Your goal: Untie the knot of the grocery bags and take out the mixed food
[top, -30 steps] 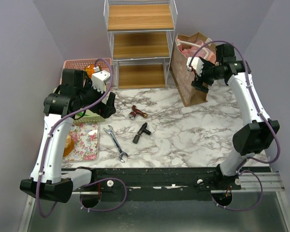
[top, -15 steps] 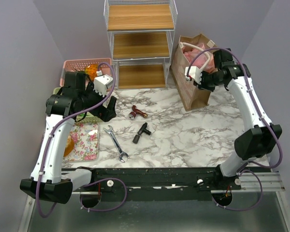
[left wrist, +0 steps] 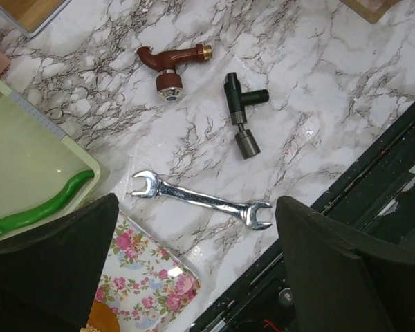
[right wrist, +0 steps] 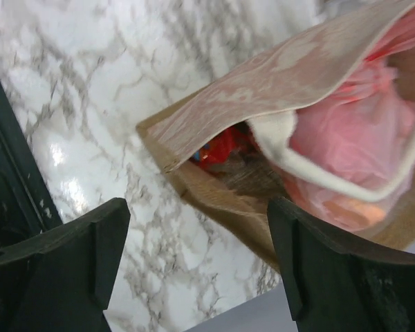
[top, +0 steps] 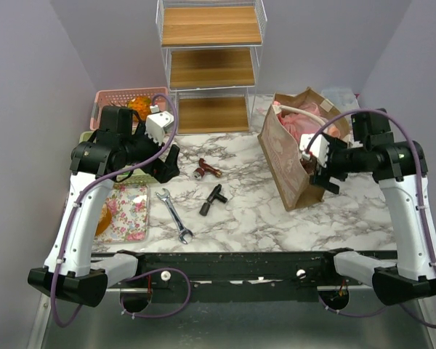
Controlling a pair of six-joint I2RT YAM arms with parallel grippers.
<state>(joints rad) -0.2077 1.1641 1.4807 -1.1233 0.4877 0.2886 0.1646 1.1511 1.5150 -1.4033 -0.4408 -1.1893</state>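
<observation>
Brown paper bag point(top: 287, 163): I saw it had shifted away from the shelf point(top: 211, 65) and now stood tilted, just ahead of the right fingers.
Right gripper point(top: 324, 173): it had pulled back toward me, fingers spread wide, gripping nothing I could see.
Left gripper point(left wrist: 195, 207): unchanged, fully spread and empty, with the wrench point(left wrist: 214, 202) below between its fingers.
Pink plastic bag point(right wrist: 346, 131): inside the paper bag, beyond the right fingers. I couldn't make out the knot.

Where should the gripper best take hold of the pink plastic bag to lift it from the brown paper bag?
Probably grip the crumpled top of the pink plastic bag, coming from above through the open mouth. The walls of the brown paper bag hide its sides; a pale handle crosses it, so enter beside that.
</observation>
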